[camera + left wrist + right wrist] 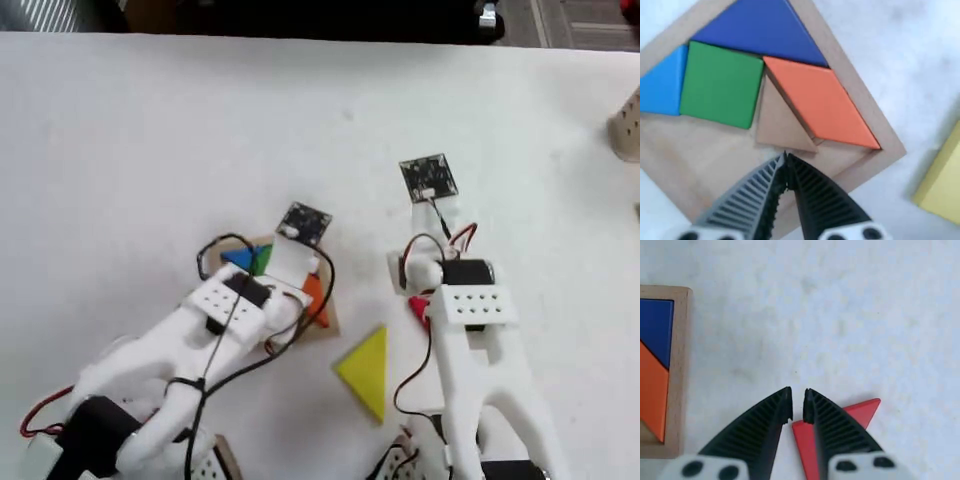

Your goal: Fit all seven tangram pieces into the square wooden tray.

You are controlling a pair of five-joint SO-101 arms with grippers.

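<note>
Barely parted over the red triangle, the right gripper is likely needing wider jaws astride an edge (left gripper pressed together over the tray).

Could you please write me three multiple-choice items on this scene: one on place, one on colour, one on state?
1. The square piece in the tray is: A red, B green, C yellow.
2. The yellow triangle lies: A in the tray, B on the table, C in a gripper.
3. The left gripper is: A wide open, B holding a piece, C shut.
Answers: 1 B, it shows green; 2 B, it rests on bare table beside the tray; 3 C, its fingertips meet.
</note>
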